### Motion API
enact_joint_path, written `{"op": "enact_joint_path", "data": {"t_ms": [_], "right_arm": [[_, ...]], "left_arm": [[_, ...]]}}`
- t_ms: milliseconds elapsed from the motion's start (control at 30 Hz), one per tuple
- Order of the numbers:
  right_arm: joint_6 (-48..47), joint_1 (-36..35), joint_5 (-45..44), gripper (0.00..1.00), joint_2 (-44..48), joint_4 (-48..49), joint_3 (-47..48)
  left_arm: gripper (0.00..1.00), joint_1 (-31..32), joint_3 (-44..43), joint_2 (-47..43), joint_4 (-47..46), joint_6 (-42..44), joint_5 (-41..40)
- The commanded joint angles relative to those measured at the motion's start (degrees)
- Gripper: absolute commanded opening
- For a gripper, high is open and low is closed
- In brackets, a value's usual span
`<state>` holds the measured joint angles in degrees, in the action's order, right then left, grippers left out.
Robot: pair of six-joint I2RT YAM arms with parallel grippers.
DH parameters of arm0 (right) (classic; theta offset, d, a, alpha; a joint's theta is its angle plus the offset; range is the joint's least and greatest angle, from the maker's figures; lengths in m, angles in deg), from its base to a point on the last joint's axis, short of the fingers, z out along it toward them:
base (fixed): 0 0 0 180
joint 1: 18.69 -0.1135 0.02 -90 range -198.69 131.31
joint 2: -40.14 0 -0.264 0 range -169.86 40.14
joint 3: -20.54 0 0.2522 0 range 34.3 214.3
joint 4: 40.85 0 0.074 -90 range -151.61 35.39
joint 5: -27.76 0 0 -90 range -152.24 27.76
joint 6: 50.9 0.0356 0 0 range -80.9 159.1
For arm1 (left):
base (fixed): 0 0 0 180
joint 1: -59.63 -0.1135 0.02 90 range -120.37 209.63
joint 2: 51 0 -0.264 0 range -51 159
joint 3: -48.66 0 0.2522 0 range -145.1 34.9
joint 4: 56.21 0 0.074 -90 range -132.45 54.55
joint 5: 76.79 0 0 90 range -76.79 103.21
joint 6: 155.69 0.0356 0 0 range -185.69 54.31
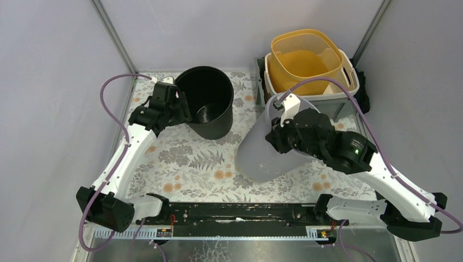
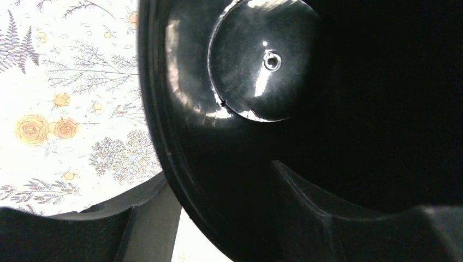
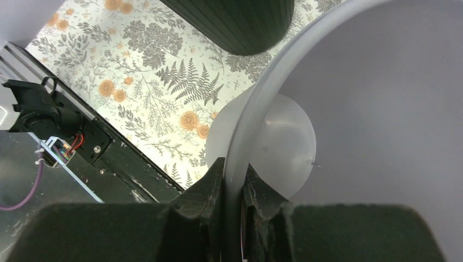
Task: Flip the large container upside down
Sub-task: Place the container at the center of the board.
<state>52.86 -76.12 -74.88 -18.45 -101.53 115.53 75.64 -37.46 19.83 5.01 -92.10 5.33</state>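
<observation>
The large container (image 1: pixel 256 155) is a pale grey, translucent bucket. It hangs tilted over the floral mat at centre right, mouth up and to the right, base low. My right gripper (image 1: pixel 279 121) is shut on its rim (image 3: pixel 248 125), one finger inside the wall and one outside, as the right wrist view (image 3: pixel 233 166) shows. A black bucket (image 1: pixel 210 114) stands upright at the back left. My left gripper (image 1: pixel 176 102) straddles its left rim with jaws apart. In the left wrist view (image 2: pixel 218 174) a gap shows between the outer finger and the black wall (image 2: pixel 180 142).
A yellow basket (image 1: pixel 303 57) sits in a cream tub inside a grey bin (image 1: pixel 345 103) at the back right, close behind the pale container. The floral mat (image 1: pixel 191 161) covers the table. A black rail (image 1: pixel 235 212) runs along the near edge.
</observation>
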Motion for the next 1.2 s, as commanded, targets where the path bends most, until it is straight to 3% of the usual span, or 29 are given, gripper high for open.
{"op": "enact_joint_path", "data": {"t_ms": [0, 333, 667, 1067, 1167], "right_arm": [[-1.2, -0.3, -4.6, 0.0, -0.3, 4.8, 0.4], [0.9, -0.4, -14.2, 0.0, -3.7, 0.6, -1.8], [5.4, -0.3, -27.3, 0.0, -8.7, -10.3, 2.0], [6.2, -0.3, -26.9, 0.0, -10.5, -9.4, 1.3], [6.2, -0.3, -26.6, 0.09, -10.3, -9.6, 1.6]], "left_arm": [[0.65, -0.3, -2.8, 0.9, 0.8, 0.8, 2.0], [0.66, -0.3, -5.0, 2.5, 0.4, 1.1, 4.0], [0.71, -0.3, -5.9, 2.6, 0.4, 1.8, 6.2], [0.76, -0.3, -7.6, 4.3, -0.3, 2.2, 6.5], [0.76, -0.3, -8.4, 4.9, -0.3, 2.1, 6.7]]}}
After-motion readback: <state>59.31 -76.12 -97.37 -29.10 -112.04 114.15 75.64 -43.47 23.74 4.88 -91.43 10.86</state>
